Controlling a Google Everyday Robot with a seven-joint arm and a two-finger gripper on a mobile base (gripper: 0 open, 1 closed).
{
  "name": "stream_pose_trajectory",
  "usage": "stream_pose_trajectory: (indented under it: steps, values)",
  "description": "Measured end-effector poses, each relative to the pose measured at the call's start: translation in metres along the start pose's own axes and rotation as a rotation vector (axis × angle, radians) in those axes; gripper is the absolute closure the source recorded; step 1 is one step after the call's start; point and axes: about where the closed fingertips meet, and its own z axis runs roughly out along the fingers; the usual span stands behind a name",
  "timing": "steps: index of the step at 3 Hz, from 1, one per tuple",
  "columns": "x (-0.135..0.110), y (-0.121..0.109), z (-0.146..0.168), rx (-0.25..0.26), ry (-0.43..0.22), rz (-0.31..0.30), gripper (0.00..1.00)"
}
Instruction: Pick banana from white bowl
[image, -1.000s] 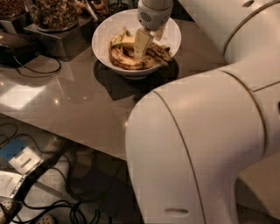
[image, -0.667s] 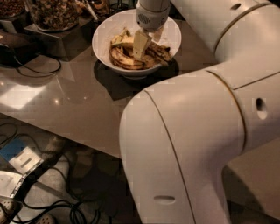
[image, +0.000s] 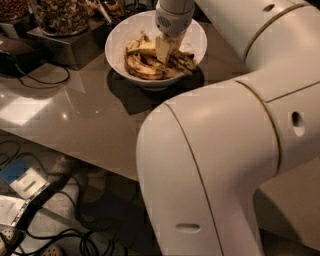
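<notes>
While the gripper (image: 164, 49) hangs from a white wrist straight down into the white bowl (image: 118, 36), its pale tip touches the fruit at the bowl's middle. It is only slightly open and is closing. It stands at the same spot over the bowl as a second ago.

The banana (image: 142, 70), yellow with heavy dark blotches, lies curved along the bowl's near inner wall, just in front of the gripper. Other bananas (image: 183, 59) lie inside the bowl on the far side of the gripper from it. None of the fruit has shifted since the earlier view.

The bowl rests on a glossy grey-brown table (image: 75, 112). Beyond the bowl's other side stands a glass jar of nuts (image: 61, 14) on a dark box, and a black cable (image: 46, 80) loops across the table near it.

The robot's bulky white arm (image: 225, 155) fills the picture on the near side of the bowl. It now covers more of the table than a second ago.
</notes>
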Motion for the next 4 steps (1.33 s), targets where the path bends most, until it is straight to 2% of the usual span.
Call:
stream_pose_trajectory:
  steps: [1, 3, 4]
  values:
    - [0.000, 0.000, 0.000, 0.000, 0.000, 0.000, 0.99]
    - [0.026, 0.004, -0.045, 0.032, -0.046, -0.001, 1.00]
    - [0.036, 0.010, -0.073, 0.065, -0.074, -0.016, 1.00]
